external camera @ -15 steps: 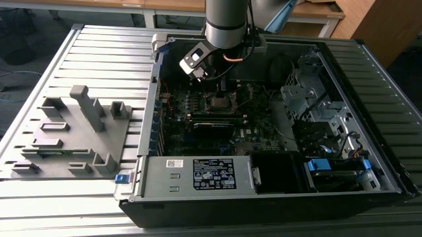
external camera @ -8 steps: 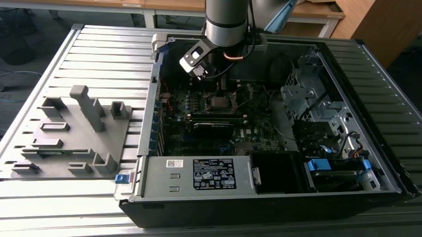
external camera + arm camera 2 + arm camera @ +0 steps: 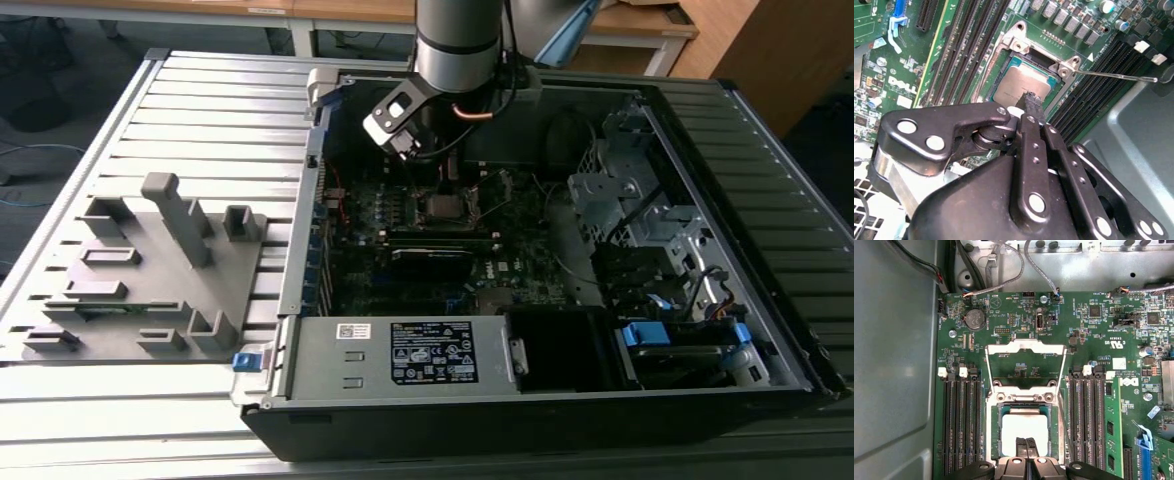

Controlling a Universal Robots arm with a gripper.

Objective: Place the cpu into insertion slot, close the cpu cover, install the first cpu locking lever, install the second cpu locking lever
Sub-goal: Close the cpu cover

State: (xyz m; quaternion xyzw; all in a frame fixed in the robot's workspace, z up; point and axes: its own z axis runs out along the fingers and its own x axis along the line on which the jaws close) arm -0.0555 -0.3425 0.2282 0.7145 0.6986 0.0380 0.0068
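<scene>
The cpu (image 3: 1024, 425) lies flat in the insertion slot (image 3: 995, 440), its dull grey face up; the second wrist view shows the cpu (image 3: 1016, 82) there too. The cpu cover (image 3: 1024, 346), a silvery frame with a square cut-out, stands swung open beyond the slot. My gripper (image 3: 1026, 441) is shut, its two black fingertips (image 3: 1030, 102) pressed together right over the chip's near edge, with nothing between them. A thin metal locking lever (image 3: 1114, 76) sticks out free beside the slot. In the exterior view the gripper (image 3: 447, 185) hangs just above the socket (image 3: 445, 207).
Black memory slots (image 3: 959, 425) flank the socket, with a memory stick (image 3: 1111, 432) beside them. The open computer case (image 3: 747, 110) walls the board in, with a power supply (image 3: 400, 355) in front and a drive cage (image 3: 627, 200). A grey fixture (image 3: 147, 270) stands at the exterior view's left.
</scene>
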